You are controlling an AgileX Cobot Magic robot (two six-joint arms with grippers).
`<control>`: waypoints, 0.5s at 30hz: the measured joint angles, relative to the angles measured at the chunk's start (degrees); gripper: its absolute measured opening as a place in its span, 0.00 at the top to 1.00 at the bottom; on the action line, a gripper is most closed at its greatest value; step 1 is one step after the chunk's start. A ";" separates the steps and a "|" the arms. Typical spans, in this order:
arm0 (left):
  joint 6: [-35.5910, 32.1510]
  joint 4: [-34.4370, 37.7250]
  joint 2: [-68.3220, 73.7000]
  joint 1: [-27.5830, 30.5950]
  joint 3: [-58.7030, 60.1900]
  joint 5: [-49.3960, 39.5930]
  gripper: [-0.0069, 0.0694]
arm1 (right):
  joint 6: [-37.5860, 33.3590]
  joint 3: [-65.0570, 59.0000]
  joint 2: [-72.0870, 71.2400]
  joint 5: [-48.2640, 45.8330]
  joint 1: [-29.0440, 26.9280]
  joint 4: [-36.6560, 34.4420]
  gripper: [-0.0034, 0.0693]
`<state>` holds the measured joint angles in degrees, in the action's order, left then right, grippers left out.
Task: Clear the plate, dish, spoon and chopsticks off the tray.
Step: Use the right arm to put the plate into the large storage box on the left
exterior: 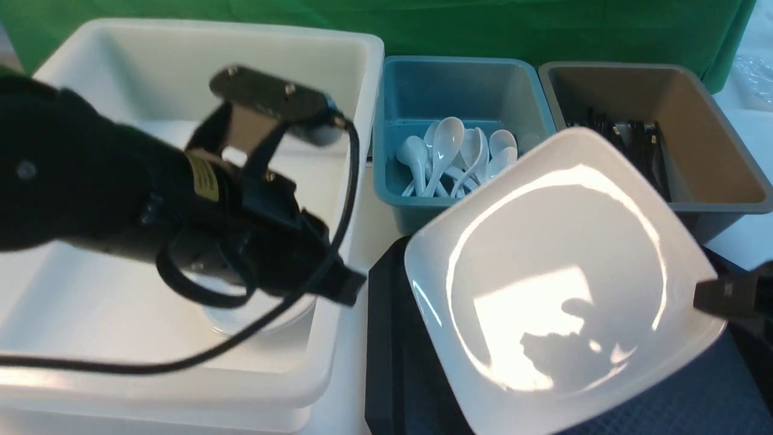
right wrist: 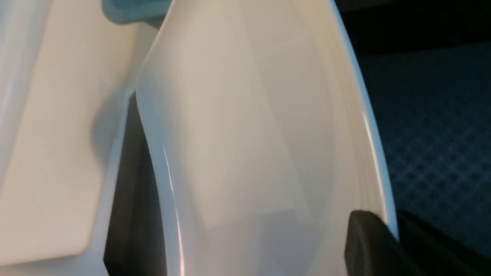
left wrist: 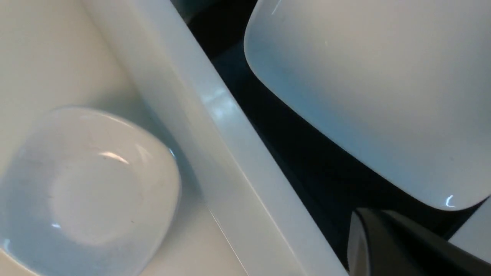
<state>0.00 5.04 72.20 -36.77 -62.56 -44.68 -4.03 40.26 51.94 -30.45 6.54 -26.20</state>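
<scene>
The large white plate (exterior: 561,266) hangs tilted above the black tray (exterior: 694,399), its right edge lifted. My right gripper (exterior: 708,296) is shut on that edge; in the right wrist view its fingers (right wrist: 364,237) pinch the plate's rim (right wrist: 378,153) over the tray's waffle floor (right wrist: 441,115). My left gripper (exterior: 350,289) is shut with nothing in it. It hovers over the near right corner of the white tub (exterior: 338,78). A small white dish (left wrist: 88,191) sits on the tub floor below it. White spoons (exterior: 450,157) lie in a blue bin, black chopsticks (exterior: 634,136) in a grey bin.
The blue bin (exterior: 459,78) and the grey bin (exterior: 712,121) stand side by side behind the tray. The tub's right wall (left wrist: 215,126) runs close beside the tray's left rim (exterior: 380,338). A green cloth hangs at the back.
</scene>
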 joint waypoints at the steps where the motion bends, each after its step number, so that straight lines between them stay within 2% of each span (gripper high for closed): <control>1: 0.00 -0.92 0.00 0.00 -0.63 -0.27 0.91 | 0.00 0.70 0.00 -0.12 0.00 0.11 0.87; 7: 5.45 -11.14 0.00 0.21 -6.12 -4.48 0.91 | 0.00 10.18 0.14 -2.57 0.00 0.89 0.87; 10: 7.38 -13.61 0.00 2.12 -7.69 -5.55 0.91 | 0.00 14.48 1.31 -3.08 0.00 0.83 0.87; 15: 6.37 -11.42 0.00 12.93 -10.59 -5.78 0.91 | -1.03 25.13 7.92 -5.13 0.24 -1.71 0.87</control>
<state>6.37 -6.38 72.20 -23.83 -73.15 -50.46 -5.05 65.40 59.87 -35.58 6.78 -27.91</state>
